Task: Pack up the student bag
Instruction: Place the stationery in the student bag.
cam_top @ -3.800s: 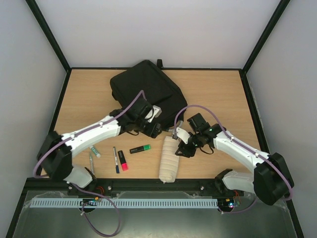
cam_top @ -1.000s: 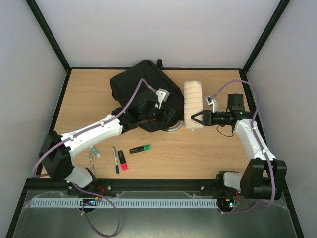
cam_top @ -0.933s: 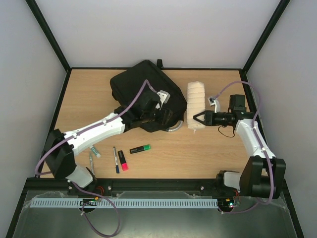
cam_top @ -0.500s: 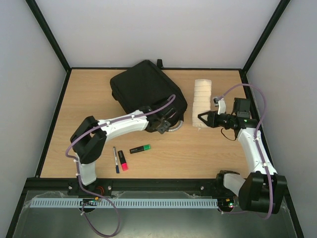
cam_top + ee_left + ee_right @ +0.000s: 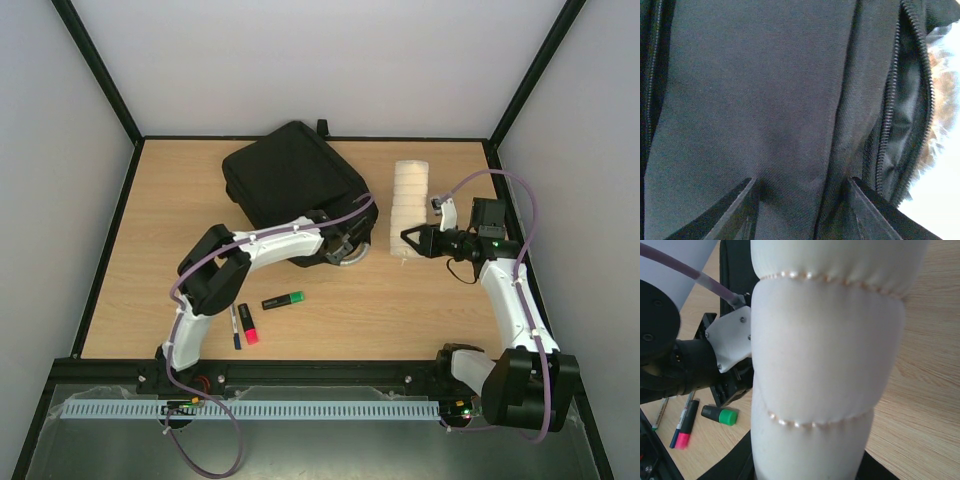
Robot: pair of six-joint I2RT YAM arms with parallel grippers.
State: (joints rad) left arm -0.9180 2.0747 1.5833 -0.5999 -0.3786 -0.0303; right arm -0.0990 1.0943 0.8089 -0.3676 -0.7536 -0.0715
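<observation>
Top view, bag: the student bag (image 5: 295, 185) lies flat and skewed on the far middle of the worktop (image 5: 170, 220), by far the largest thing there.
Top view, left side: the left arm (image 5: 270, 243) reaches to the bag's near right corner, its end just above the grey loop handle (image 5: 352, 264).
Top view, right side: the right fingers (image 5: 410, 236) pinch the near end of a cream padded roll (image 5: 408, 195) just beside the bag's right edge. We cannot tell whether its far end rests on the wood.
Top view, loose items: a green highlighter (image 5: 283, 300), a pink marker (image 5: 247, 325) and a black pen (image 5: 235, 325) lie near the front, well apart from the bag.
Left wrist, fingers: the left fingers (image 5: 740, 212) stand spread, tips against the black cloth, with nothing visibly caught between them.
Left wrist, zip: a zip (image 5: 888, 125) gapes at the right, lining showing between its two rows of teeth.
Right wrist, grip: the roll fills the view, clamped from both sides low down.
Handling, our judgement: soft, limp and bulky — the bag should slump and slide on smooth wood rather than hold its shape. A flat panel gives little to pinch, so we would take the lip of the open zip or the loop handle — and hold that mouth wide while the roll goes in.
</observation>
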